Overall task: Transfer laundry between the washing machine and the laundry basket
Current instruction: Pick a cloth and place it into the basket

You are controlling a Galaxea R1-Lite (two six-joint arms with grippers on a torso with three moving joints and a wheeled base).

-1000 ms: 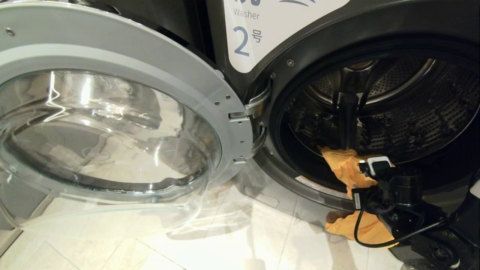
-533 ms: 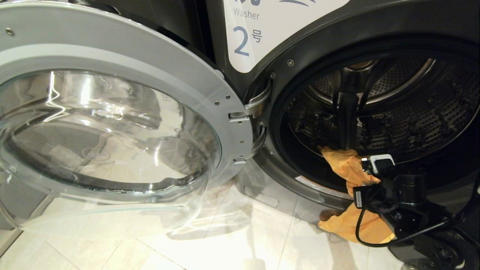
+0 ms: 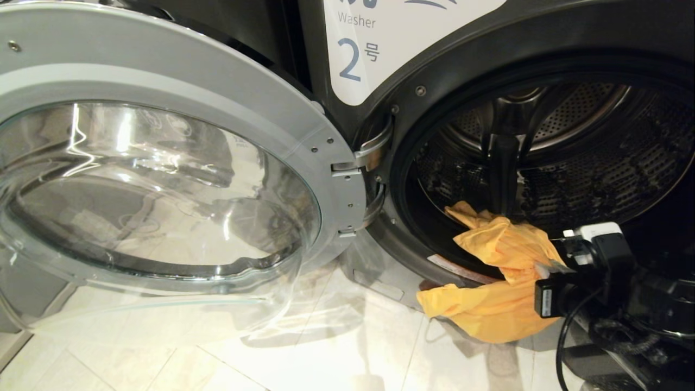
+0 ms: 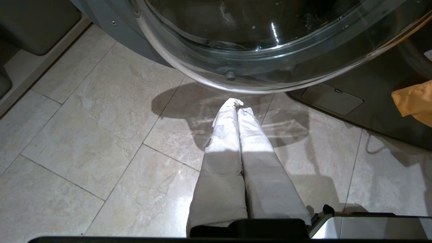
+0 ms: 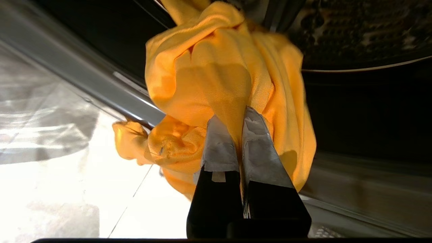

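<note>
The washing machine (image 3: 543, 32) marked "2" stands with its round glass door (image 3: 163, 179) swung open to the left. An orange-yellow garment (image 3: 499, 250) of the laundry lies over the lower rim of the drum opening, and one end hangs down toward the floor. My right gripper (image 5: 236, 118) is shut on a fold of this cloth (image 5: 209, 77) just outside the rim, at the lower right of the head view (image 3: 548, 269). My left gripper (image 4: 238, 106) is shut and empty, pointing at the floor under the open door. The laundry basket is out of view.
The perforated steel drum (image 3: 597, 141) behind the garment is dark, with no other cloth showing in it. Pale floor tiles (image 3: 326, 347) run in front of the machine. The open door overhangs the floor on the left. A black cable (image 3: 562, 336) loops off my right wrist.
My right gripper has shut on the orange-yellow garment and drawn back to the right, away from the drum. More of the cloth now lies over the rim and hangs out to the left.
</note>
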